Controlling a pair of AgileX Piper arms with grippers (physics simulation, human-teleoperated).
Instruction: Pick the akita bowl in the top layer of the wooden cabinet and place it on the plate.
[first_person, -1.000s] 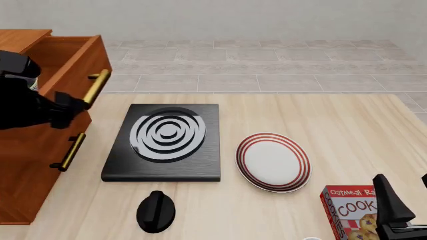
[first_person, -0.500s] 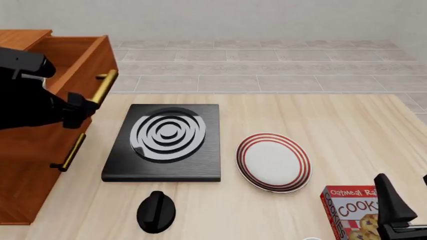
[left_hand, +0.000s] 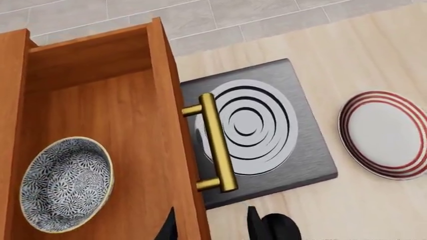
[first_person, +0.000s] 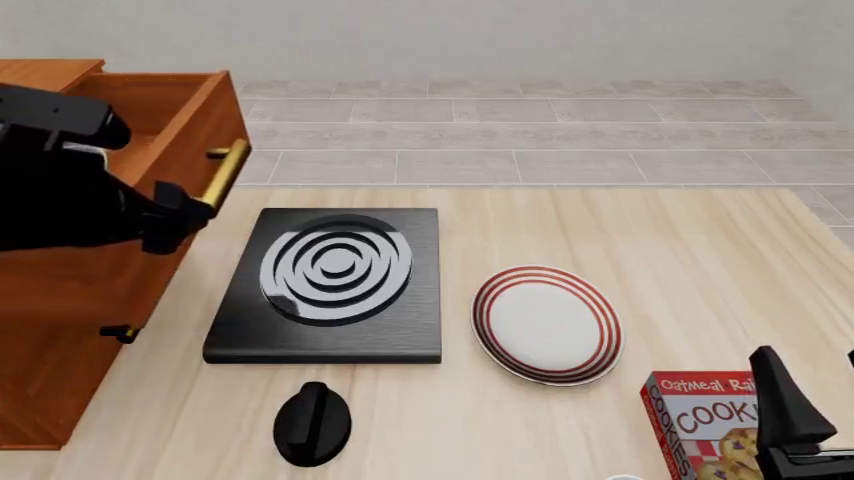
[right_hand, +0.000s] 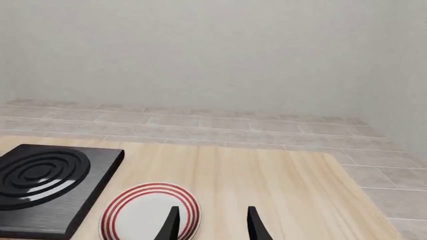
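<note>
The akita bowl (left_hand: 67, 184), white with a dark blue pattern, lies inside the pulled-out top layer (left_hand: 100, 115) of the wooden cabinet (first_person: 54, 330). In the front view the bowl is hidden. My left gripper (left_hand: 210, 227) sits open over the drawer's front panel, near one end of the brass handle (left_hand: 217, 142), pulling the drawer out. The plate (first_person: 547, 323), white with red rings, rests on the table right of the stove. Low at the front right, my right gripper (right_hand: 212, 225) is open and empty, with the plate (right_hand: 150, 210) just ahead of it.
A black square stove (first_person: 334, 285) with white rings sits between cabinet and plate. A black round knob-like object (first_person: 311, 423) lies in front of it. A red cookie box (first_person: 701, 420) stands at the front right, beside the right arm.
The top drawer has slid further out toward the right. My left arm has risen and moved right with it. The right arm has not moved.
</note>
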